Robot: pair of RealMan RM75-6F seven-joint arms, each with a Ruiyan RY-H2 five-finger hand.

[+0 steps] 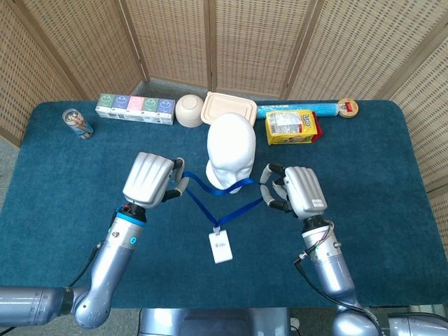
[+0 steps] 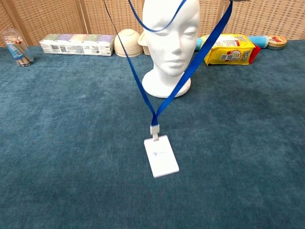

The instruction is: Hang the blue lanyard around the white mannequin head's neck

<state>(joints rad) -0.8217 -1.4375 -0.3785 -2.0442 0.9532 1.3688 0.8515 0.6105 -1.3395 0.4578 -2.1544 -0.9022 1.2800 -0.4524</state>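
Note:
The white mannequin head (image 1: 230, 150) (image 2: 172, 36) stands upright at mid-table, facing me. A blue lanyard (image 1: 222, 195) (image 2: 190, 67) hangs in the air in front of its face, stretched between both hands. My left hand (image 1: 149, 179) pinches the strap's left side, and my right hand (image 1: 299, 191) pinches its right side. The loop's far part (image 2: 157, 26) sags across the forehead in the chest view. Its white badge (image 1: 221, 247) (image 2: 161, 156) dangles low, close to the cloth. Both hands are above the chest view's top edge.
Along the back edge stand a glass (image 1: 76, 123), a row of small boxes (image 1: 135, 108), a bowl (image 1: 189, 110), a lidded container (image 1: 229, 108), a yellow snack bag (image 1: 292, 127), a blue tube (image 1: 301, 108) and a round tin (image 1: 347, 107). Wicker screens (image 1: 210, 42) close the back.

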